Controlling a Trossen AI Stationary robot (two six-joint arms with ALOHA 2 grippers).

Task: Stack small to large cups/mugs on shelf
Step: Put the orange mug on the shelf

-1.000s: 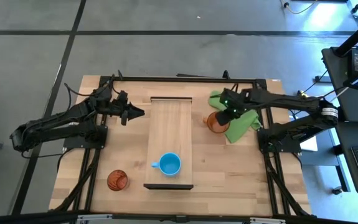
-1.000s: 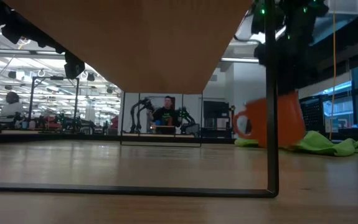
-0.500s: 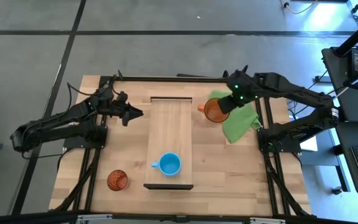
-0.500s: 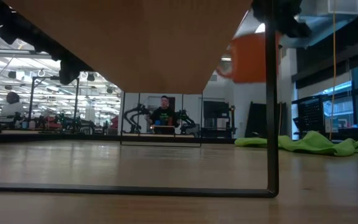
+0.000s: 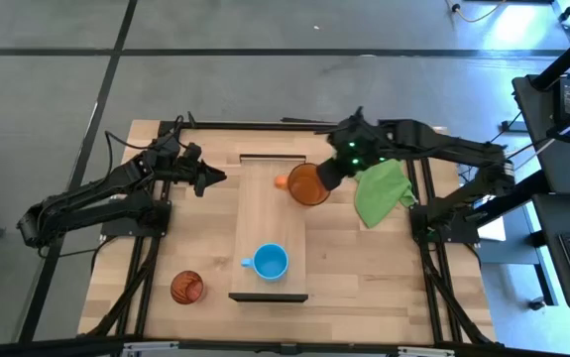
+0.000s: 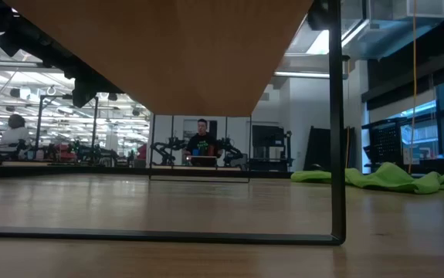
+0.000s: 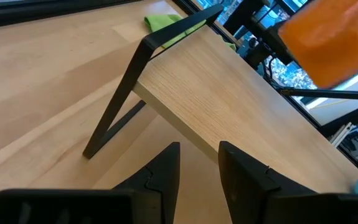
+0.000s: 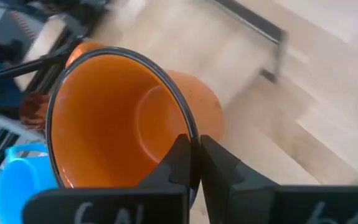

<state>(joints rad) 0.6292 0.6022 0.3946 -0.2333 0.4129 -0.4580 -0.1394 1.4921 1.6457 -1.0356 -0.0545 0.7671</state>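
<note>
The orange mug (image 5: 307, 184) hangs over the far end of the light-wood shelf (image 5: 271, 233), with my right gripper (image 5: 328, 176) shut on it. It also shows in the left wrist view (image 7: 328, 37). The light-blue mug (image 5: 270, 262) stands upright on its base on the shelf's near half. The reddish tumbler (image 5: 186, 288) stands on the table at the near left. My left gripper (image 5: 211, 178) waits left of the shelf's far end, its fingers (image 7: 166, 171) a narrow gap apart and empty. My right gripper pinches the orange mug's rim wall (image 8: 193, 138) on the side away from the handle (image 5: 281, 181), one finger (image 8: 177, 160) inside and one (image 8: 221, 167) outside. The fingers come from the table's right, slanting down. The mug is lifted clear, mouth up, above the shelf.
A green cloth (image 5: 382, 192) lies on the table right of the shelf. The shelf stands raised on thin dark end frames (image 6: 336, 123). The arms' bases and cables run along both sides of the table. A person shows far off in the room (image 6: 201, 140).
My right gripper has lifted the orange mug off the table beside the green cloth and carried it up and toward the table's left, to above the shelf's far end. The mug has risen out of the low view. The cloth stays put.
</note>
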